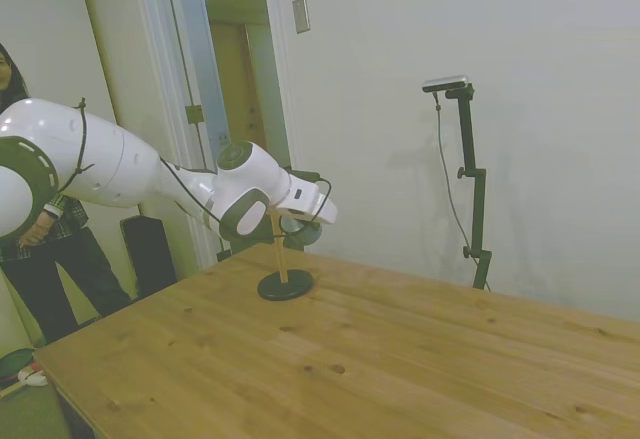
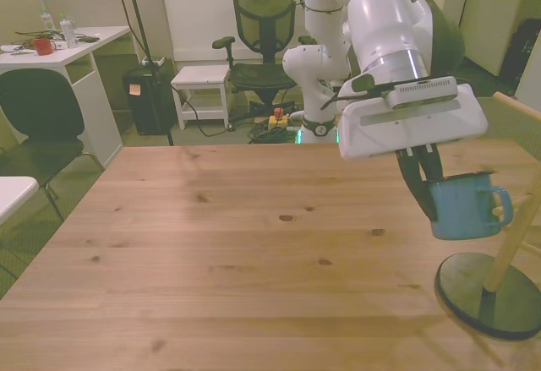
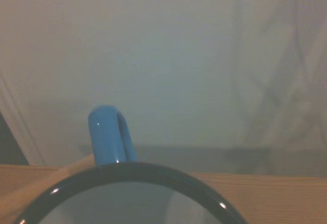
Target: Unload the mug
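While gripper [image 2: 427, 200] grips mug [image 2: 461, 208], table [image 2: 237, 244] lies open.

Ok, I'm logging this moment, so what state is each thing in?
mug: upright, held in the air beside the peg stand, handle toward the peg
pincer: shut on the mug's rim
peg stand: upright on the table, near its edge

Dim, even indoor light with a yellow-green cast fills the side and front views; the side view looks soft and grainy; the wrist view is hazy, its background blurred, with small glints on the mug [image 3: 127, 183] rim toward 6 o'clock.
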Action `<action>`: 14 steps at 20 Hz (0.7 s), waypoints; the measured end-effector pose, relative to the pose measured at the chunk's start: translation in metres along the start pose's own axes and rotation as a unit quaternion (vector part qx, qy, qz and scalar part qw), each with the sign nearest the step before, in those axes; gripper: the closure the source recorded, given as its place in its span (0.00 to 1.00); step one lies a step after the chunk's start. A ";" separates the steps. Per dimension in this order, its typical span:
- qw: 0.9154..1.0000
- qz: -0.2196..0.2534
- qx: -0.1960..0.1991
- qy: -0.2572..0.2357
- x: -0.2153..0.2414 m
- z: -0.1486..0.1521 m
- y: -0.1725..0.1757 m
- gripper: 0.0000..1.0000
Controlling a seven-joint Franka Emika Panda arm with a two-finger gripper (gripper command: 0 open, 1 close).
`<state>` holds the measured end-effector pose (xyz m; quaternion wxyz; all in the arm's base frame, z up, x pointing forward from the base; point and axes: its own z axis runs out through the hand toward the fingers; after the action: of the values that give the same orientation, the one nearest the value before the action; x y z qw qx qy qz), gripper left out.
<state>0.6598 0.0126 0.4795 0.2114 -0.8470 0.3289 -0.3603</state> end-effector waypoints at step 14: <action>0.994 0.075 -0.082 0.021 0.080 -0.039 0.088 1.00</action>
<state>0.6370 -0.1100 0.4900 0.1611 -0.8263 0.4246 -0.3332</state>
